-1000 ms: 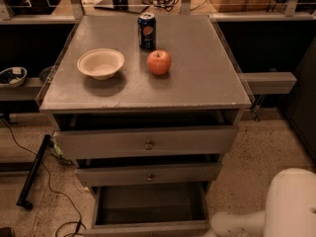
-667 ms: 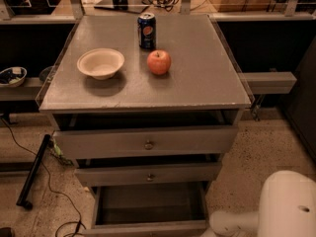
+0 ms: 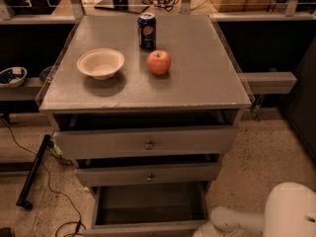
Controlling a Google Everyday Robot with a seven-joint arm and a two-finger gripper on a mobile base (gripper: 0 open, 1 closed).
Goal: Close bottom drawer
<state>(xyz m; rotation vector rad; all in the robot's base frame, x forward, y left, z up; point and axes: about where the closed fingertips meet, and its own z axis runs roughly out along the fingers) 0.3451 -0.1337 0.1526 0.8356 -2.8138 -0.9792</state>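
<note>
The bottom drawer (image 3: 148, 204) is the lowest and narrowest of three grey-brown drawers. It is pulled far out, so its empty inside shows, and its front panel (image 3: 143, 228) lies along the bottom edge of the view. Its knob is cut off from view. My white arm (image 3: 232, 220) reaches in from the bottom right toward the drawer's front right corner. My gripper is below the picture's edge, out of view.
The middle drawer (image 3: 148, 174) and the top drawer (image 3: 145, 142) are each slightly open. On the cabinet top (image 3: 197, 83) stand a white bowl (image 3: 100, 62), a red apple (image 3: 159, 62) and a soda can (image 3: 146, 30). A black bar (image 3: 32, 174) and cables lie on the floor at left.
My arm has shifted a little to the left, toward the bottom drawer's front corner. The drawers have not moved.
</note>
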